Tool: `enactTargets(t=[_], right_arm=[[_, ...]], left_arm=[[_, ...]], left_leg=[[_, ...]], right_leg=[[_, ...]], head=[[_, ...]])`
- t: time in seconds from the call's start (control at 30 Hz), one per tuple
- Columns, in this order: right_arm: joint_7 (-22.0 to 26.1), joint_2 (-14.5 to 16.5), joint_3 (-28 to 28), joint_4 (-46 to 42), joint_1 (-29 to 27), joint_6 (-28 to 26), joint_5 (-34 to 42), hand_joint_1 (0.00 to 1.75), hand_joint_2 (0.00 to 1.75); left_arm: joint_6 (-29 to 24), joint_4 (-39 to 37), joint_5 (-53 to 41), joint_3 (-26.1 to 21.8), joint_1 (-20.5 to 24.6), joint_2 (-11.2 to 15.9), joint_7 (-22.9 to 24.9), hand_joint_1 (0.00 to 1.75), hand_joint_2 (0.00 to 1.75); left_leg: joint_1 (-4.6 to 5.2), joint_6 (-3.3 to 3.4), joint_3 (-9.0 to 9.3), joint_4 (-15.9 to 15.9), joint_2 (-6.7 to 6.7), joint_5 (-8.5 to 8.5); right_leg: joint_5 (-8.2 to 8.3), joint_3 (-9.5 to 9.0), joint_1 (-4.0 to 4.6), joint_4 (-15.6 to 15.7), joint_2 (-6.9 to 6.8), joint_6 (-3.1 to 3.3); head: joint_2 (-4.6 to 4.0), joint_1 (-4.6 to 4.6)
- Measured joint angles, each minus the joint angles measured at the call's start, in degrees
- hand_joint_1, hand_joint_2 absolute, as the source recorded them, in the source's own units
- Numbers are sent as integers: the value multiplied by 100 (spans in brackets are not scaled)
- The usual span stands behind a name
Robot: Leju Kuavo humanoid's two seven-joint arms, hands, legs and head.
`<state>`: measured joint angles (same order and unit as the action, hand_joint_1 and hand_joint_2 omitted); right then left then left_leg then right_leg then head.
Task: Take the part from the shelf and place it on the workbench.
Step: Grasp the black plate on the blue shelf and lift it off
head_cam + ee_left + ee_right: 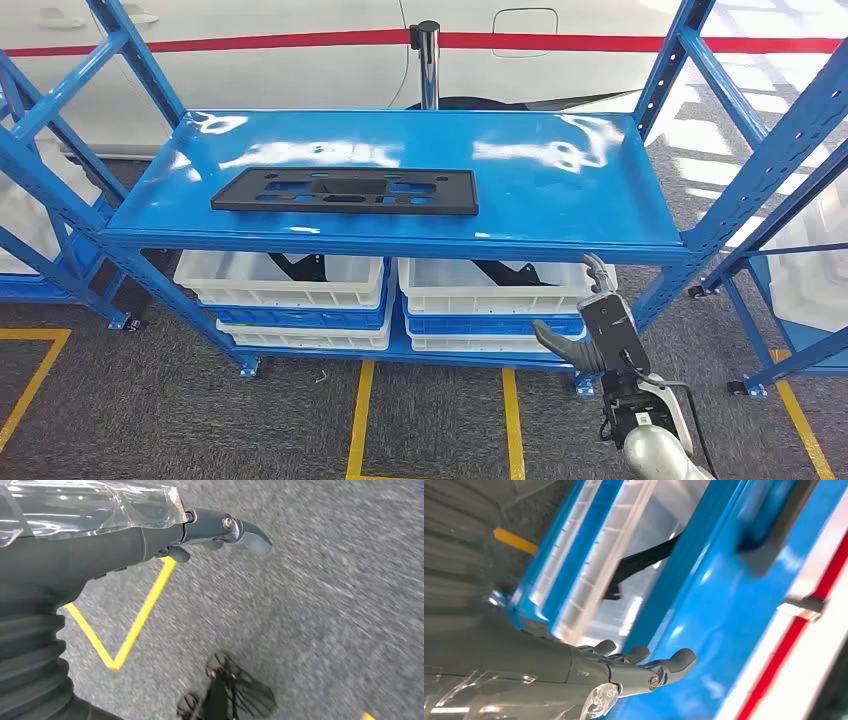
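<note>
A flat black plastic part (345,191) with several cut-outs lies on the top blue shelf (560,180), left of centre. In the right wrist view a blurred dark edge of the part (781,517) shows on the shelf. My right hand (600,325) is raised in front of the shelf's lower right, below the shelf edge and well right of the part; its fingers (644,667) are spread and hold nothing. My left hand (220,532) hangs over the grey floor with fingers extended and nothing in it.
White bins (280,280) on blue trays fill the lower shelf, with black parts inside. Blue uprights (700,230) frame the rack on both sides. A white car stands behind a red barrier belt. Yellow floor lines (360,420) mark the carpet.
</note>
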<state>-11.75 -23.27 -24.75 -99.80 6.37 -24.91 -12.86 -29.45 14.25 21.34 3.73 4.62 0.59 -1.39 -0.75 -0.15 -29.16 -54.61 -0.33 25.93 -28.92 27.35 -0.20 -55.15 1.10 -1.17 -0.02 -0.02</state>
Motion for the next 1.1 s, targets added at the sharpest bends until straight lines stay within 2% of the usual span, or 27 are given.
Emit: enactTargets(t=[0.1,0.23,0.4,0.57,0.73,0.87,1.03,1.1], right_arm=[[-167,-58,-109,-211,100,311,-322,0,175],[-755,-175,-406,-606,416,1114,-1354,0,175],[-1374,-297,-855,-915,903,2120,-2386,0,175],[-1615,-355,-1262,-997,1290,2806,-2874,0,175],[-1686,-382,-1591,-997,1447,3060,-2901,0,175],[-1676,-396,-1721,-997,1458,2938,-2715,0,175],[-1506,-444,-1810,-997,1415,2646,-2605,0,175],[-1355,-447,-1818,-997,1355,2399,-2662,0,87]], left_arm=[[128,0,68,9,-1,0,-204,0,0],[396,0,201,18,1,0,-644,0,0],[573,0,242,35,2,0,-934,0,0],[717,0,254,44,3,0,-1250,0,0],[849,0,313,45,0,0,-1425,0,0],[981,0,377,46,0,-2,-1605,0,175],[977,0,463,49,-2,-2,-1852,0,175],[944,0,464,54,-1,-2,-1880,0,175]], left_leg=[[0,0,-2,0,0,0],[0,0,-4,0,0,-1],[0,1,-6,0,0,-1],[0,1,-8,-1,0,-1],[0,1,-10,-1,-1,-1],[0,1,-10,-1,-1,-1],[0,1,-10,-1,-1,-1],[0,1,-10,-1,-1,-1]], right_leg=[[0,1,0,0,0,0],[0,4,0,-1,0,0],[0,6,0,-1,0,0],[0,8,0,-1,0,0],[0,10,0,-1,-1,0],[0,11,0,-1,-1,0],[0,11,0,-1,0,0],[0,11,0,-1,0,0]], head=[[0,0],[0,-1],[0,0],[0,0],[0,0],[0,0],[0,0],[0,0]])
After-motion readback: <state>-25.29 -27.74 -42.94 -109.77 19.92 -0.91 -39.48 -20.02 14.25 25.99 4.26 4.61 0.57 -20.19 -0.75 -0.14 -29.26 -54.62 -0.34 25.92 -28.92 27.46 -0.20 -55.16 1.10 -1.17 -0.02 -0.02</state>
